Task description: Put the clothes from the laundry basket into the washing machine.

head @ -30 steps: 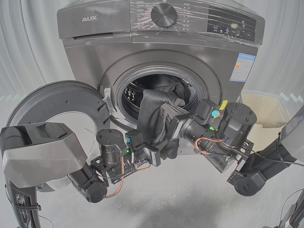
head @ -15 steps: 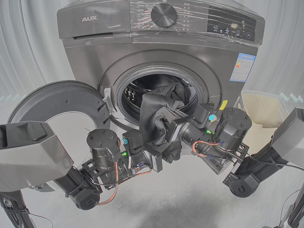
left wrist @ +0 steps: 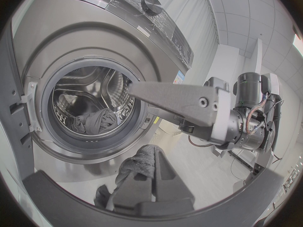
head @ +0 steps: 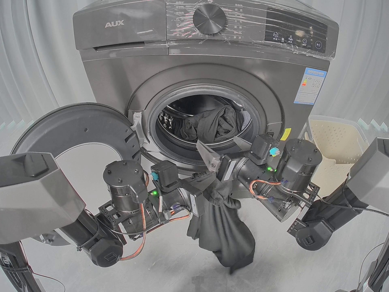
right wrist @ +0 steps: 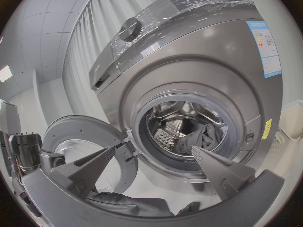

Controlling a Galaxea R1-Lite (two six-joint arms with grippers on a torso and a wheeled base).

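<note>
**Satin grey metal, crinkled film, matt dark cloth**

The washing machine [head: 113, 74] has a satin, dark grey metallic casing. Its control panel [head: 296, 31] is wrapped in crinkled, glossy clear film [head: 227, 25], and the dial [head: 209, 18] looks brushed. The drum [left wrist: 94, 85] is bright, reflective steel with embossed perforations. The hanging dark garment [head: 225, 232] is matt, finely knit cloth, like the bundled clothes [head: 210, 124] in the drum. The laundry basket [head: 340, 142] is cream, perforated plastic. The fingers [right wrist: 221, 171] of the right gripper [right wrist: 152, 150] are matt grey plastic with finely ribbed tips. The floor [head: 162, 256] is smooth with a dull sheen.
</note>
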